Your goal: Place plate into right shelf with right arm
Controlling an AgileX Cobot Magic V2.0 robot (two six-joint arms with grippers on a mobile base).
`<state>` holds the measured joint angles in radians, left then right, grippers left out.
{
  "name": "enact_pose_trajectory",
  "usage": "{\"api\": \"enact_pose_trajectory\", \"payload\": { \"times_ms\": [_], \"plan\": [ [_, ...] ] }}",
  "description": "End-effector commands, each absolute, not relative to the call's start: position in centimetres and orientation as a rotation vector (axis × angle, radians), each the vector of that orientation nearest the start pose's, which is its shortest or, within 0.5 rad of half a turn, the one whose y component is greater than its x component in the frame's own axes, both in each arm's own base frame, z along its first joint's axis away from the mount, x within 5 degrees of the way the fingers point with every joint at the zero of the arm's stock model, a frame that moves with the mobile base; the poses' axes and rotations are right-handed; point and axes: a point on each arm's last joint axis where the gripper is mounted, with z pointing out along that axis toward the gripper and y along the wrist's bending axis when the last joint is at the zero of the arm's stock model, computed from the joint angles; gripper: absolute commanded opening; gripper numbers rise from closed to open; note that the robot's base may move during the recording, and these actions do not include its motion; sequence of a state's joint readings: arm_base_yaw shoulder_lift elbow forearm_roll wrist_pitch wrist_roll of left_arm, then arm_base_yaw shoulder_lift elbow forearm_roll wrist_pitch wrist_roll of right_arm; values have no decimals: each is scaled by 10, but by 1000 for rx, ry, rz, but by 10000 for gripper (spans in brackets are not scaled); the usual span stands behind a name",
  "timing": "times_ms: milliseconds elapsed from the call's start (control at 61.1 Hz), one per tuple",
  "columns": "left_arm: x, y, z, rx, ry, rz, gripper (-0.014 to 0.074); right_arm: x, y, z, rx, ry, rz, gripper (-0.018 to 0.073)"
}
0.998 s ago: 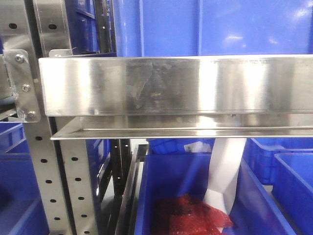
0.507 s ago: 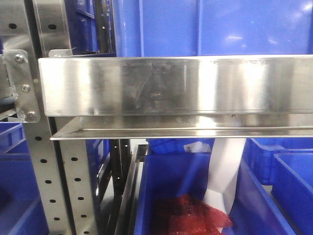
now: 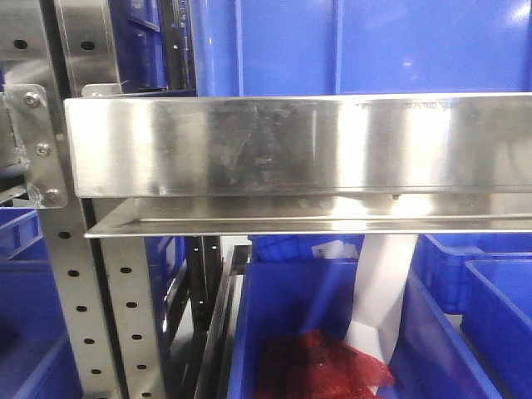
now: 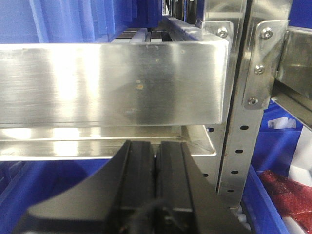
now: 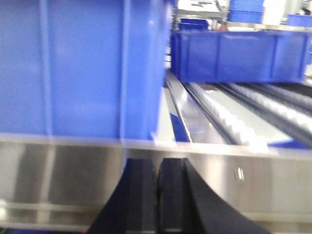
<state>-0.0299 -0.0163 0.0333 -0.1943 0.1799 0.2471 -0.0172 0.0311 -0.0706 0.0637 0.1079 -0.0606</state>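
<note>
A blue bin point(image 3: 366, 50) sat on the steel shelf point(image 3: 291, 145), filling the tier above its front lip, with more bins point(image 3: 316, 332) below, one holding red material point(image 3: 320, 366). In the right wrist view, open rollers point(image 5: 234, 122) lay beside the bin. The left gripper point(image 4: 155, 161) and right gripper point(image 5: 157, 185) had jaws pressed together, holding nothing. The plate appeared in no view.

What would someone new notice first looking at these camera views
The shiny steel shelf lip runs as a broad band across the front view, bolted to a perforated upright at its left. Blue bins surround it, and one below holds something red. In each wrist view, the left gripper and right gripper have their black jaws pressed together, holding nothing; no plate shows anywhere.
</note>
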Motion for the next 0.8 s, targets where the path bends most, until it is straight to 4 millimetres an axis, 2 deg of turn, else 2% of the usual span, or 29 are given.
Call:
{"api": "enact_pose_trajectory", "payload": {
  "times_ms": [0,115,785],
  "plan": [
    [56,-3,192,74,1591,-6,-47,53,-2,227,43,1417,-13,31],
    [56,-3,192,74,1591,-6,-47,55,-2,208,80,1462,19,31],
    [56,-3,192,74,1591,-6,-47,55,-2,206,80,1487,20,31]
  ]
}}
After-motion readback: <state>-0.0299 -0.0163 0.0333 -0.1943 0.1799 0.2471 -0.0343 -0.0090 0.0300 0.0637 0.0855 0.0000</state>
